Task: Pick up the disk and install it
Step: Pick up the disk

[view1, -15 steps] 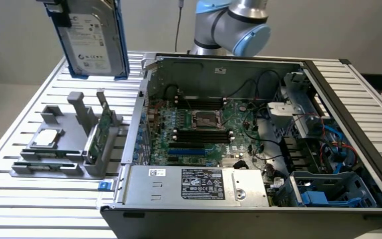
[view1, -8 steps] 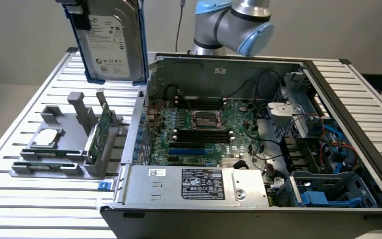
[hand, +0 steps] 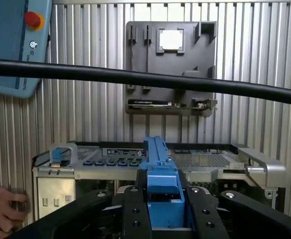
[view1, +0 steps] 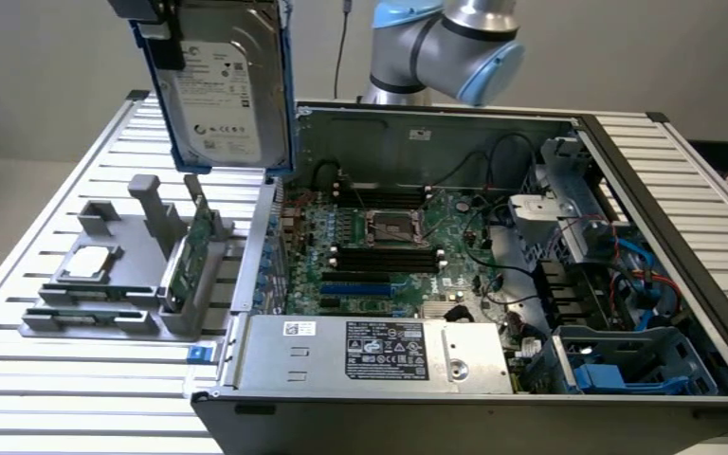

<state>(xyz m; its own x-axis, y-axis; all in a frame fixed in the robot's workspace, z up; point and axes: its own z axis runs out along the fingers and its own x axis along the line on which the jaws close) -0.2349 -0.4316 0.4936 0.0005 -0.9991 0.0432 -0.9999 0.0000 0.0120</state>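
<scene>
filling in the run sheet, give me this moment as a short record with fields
disk: in the air, off the table, label showing, not yet in the case
gripper: shut on the disk's blue rail
computer case: lying open on the table
grey holder: on the table, to the exterior view's left of the case
chip: sitting in the holder
green card: standing on edge in the holder
hand: a person's, next to the case
</scene>
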